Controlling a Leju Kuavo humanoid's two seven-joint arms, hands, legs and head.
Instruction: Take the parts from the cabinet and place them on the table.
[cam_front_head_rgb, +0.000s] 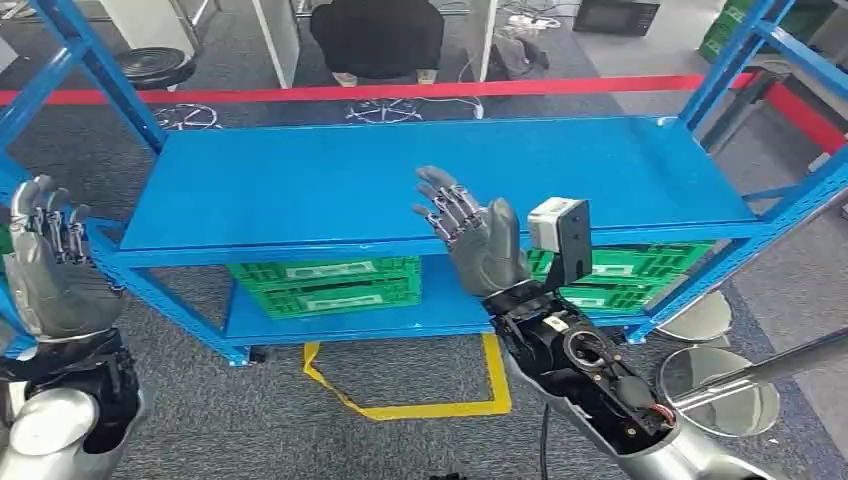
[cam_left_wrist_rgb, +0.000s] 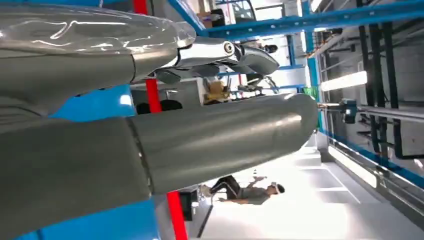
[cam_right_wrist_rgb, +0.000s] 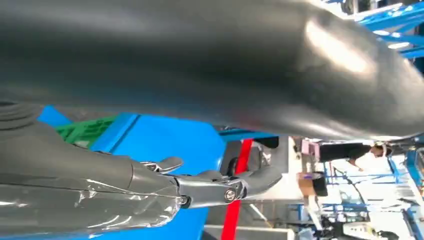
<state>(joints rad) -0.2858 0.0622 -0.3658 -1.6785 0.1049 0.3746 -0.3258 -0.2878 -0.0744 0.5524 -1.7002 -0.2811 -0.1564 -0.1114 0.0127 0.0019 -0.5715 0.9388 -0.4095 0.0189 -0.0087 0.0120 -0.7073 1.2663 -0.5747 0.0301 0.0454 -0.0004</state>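
A blue metal cabinet rack (cam_front_head_rgb: 330, 180) stands in front of me, its top shelf bare. Green crates (cam_front_head_rgb: 325, 284) sit on the lower shelf; a second green stack (cam_front_head_rgb: 640, 275) lies to the right, partly behind my right arm. I cannot make out any parts inside them. My right hand (cam_front_head_rgb: 478, 238) is raised in front of the top shelf's front edge, fingers spread, holding nothing. My left hand (cam_front_head_rgb: 45, 255) is raised at the rack's left post, fingers apart and empty. The left hand (cam_left_wrist_rgb: 150, 125) and right hand (cam_right_wrist_rgb: 200, 100) show close up with extended fingers.
Red tape (cam_front_head_rgb: 400, 90) runs across the floor behind the rack. A yellow floor marking (cam_front_head_rgb: 400, 400) lies below the lower shelf. Round stool bases (cam_front_head_rgb: 715, 385) stand at the right. A black stool (cam_front_head_rgb: 155, 65) and a dark chair (cam_front_head_rgb: 377, 35) are behind the rack.
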